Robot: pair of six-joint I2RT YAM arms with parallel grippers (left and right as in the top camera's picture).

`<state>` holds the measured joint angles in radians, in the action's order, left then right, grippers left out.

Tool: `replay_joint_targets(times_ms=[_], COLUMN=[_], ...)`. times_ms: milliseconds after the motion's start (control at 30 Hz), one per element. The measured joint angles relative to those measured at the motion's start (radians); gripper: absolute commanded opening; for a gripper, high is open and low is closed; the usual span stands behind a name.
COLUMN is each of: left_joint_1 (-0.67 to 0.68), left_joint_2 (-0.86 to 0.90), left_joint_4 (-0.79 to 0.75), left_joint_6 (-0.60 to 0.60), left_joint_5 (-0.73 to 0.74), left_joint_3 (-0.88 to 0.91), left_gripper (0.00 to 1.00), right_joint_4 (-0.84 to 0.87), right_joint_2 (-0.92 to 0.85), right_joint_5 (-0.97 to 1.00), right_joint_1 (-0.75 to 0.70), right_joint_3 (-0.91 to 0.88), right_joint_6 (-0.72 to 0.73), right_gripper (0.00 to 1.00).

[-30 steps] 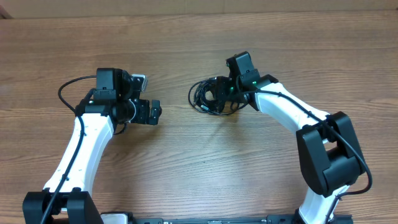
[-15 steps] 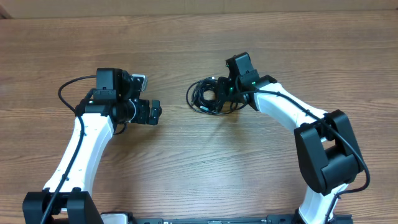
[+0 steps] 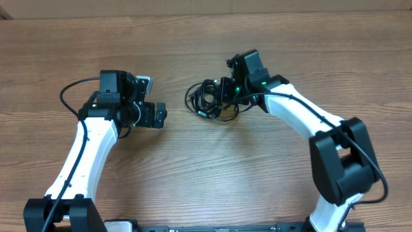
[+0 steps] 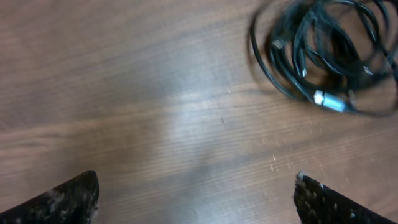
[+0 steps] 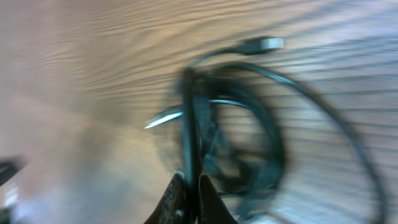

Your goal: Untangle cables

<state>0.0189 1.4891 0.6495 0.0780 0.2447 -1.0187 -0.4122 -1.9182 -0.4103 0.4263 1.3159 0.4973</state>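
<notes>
With the right tool (image 5: 189, 198) clamped on one strand (image 5: 188, 124), lift slowly while the open left tool (image 4: 194, 183) hovers clear of the bundle (image 4: 323, 56).

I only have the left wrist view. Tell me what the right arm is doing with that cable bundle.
Observer: In the right wrist view, blurred as it is, the right tool is pinched shut on one black strand of the cable bundle.
Operator: Give me where on the bundle it grips.
Observer: Overhead, it sits at the bundle's right edge, the side facing away from the left tool.
</notes>
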Motion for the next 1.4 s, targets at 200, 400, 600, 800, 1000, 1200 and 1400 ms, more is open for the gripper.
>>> replay_joint_targets(times_ms=[200, 400, 600, 800, 1000, 1200, 1400], left_joint_1=[0.0, 0.0, 0.0, 0.0, 0.0, 0.0, 0.0], left_joint_2=[0.0, 0.0, 0.0, 0.0, 0.0, 0.0, 0.0], left_joint_4=[-0.055, -0.034, -0.064, -0.074, -0.074, -0.069, -0.06], left_joint_6=[0.0, -0.047, -0.193, -0.237, -0.241, -0.245, -0.245], left_joint_5=[-0.061, -0.003, 0.243, 0.333, 0.346, 0.296, 0.266], left_joint_3=[0.0, 0.0, -0.001, -0.001, -0.001, -0.001, -0.001], left_gripper=[0.99, 0.99, 0.99, 0.99, 1.0, 0.99, 1.0], right_joint_4=[0.0, 0.013, 0.153, 0.256, 0.235, 0.216, 0.272], right_joint_2=[0.11, 0.206, 0.217, 0.218, 0.218, 0.218, 0.218], right_joint_5=[-0.152, -0.286, -0.521, -0.691, -0.72, -0.705, -0.697], right_joint_1=[0.0, 0.0, 0.0, -0.002, -0.037, -0.047, -0.047], right_joint_3=[0.034, 0.041, 0.042, 0.045, 0.045, 0.045, 0.045], right_joint_6=[0.0, 0.001, 0.007, 0.06, 0.079, 0.132, 0.291], right_gripper=[0.04, 0.04, 0.04, 0.04, 0.04, 0.04, 0.04])
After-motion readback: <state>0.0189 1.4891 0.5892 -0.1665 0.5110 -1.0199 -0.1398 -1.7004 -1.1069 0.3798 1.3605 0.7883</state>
